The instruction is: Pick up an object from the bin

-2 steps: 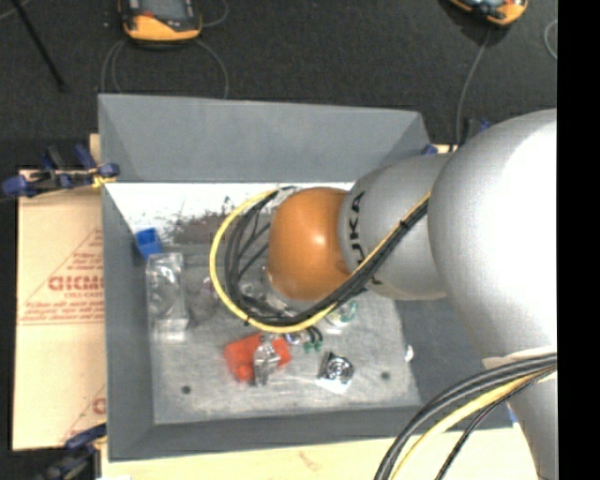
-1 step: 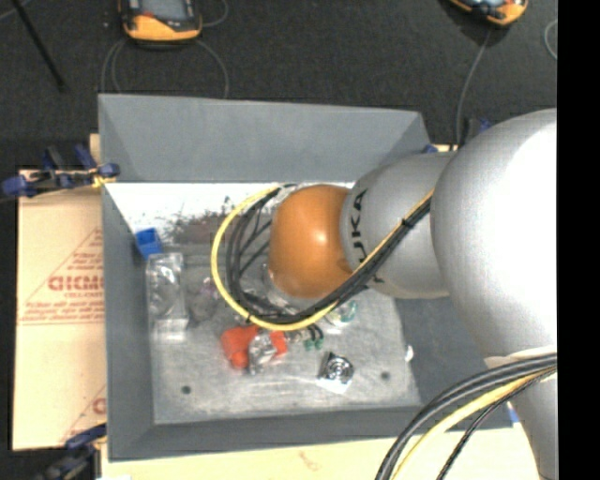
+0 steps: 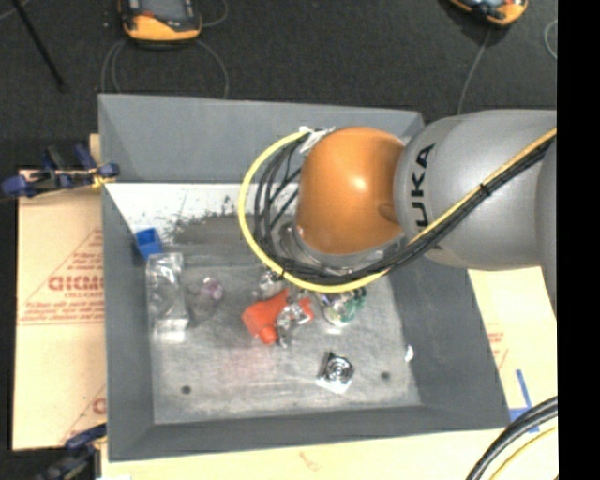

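Apparently just left of the jaws, orange lump (image 3: 265,320) at bin (image 3: 234,380) centre, jaws apart or together, cannot tell.

Beyond the far side we see a dark surface (image 3: 309,56) under even light. One orange-and-black device (image 3: 161,21) rests far left, a second device (image 3: 489,7) far right, with thin cables (image 3: 473,66) trailing nearby.

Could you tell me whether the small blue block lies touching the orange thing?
No, the blue block sits far to the left, well apart from the orange thing.
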Robot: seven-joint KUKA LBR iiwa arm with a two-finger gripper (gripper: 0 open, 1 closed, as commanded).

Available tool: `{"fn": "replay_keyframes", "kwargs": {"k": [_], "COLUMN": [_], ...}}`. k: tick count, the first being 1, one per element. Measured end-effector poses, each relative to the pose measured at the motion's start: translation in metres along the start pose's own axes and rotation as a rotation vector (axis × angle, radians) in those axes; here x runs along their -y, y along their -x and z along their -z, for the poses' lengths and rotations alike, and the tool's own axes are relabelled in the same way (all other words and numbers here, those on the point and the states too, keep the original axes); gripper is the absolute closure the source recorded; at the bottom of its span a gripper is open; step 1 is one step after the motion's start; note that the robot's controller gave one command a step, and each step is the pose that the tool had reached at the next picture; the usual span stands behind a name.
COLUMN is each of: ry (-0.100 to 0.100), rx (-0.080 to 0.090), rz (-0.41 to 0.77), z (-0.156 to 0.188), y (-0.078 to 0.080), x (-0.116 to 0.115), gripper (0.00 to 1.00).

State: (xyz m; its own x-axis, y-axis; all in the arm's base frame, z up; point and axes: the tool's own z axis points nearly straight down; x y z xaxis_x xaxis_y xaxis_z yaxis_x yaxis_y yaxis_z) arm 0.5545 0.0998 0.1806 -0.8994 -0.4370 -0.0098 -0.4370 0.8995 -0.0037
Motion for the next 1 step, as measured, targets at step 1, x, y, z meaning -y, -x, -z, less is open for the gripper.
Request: {"fn": "replay_keyframes", "kwargs": {"k": [1], "ry": [-0.001], "rx": [0.004], "rz": [-0.009], "z": [0.2028], "y": [0.0188], "x": [0.0065], "gripper": [1.00]}}
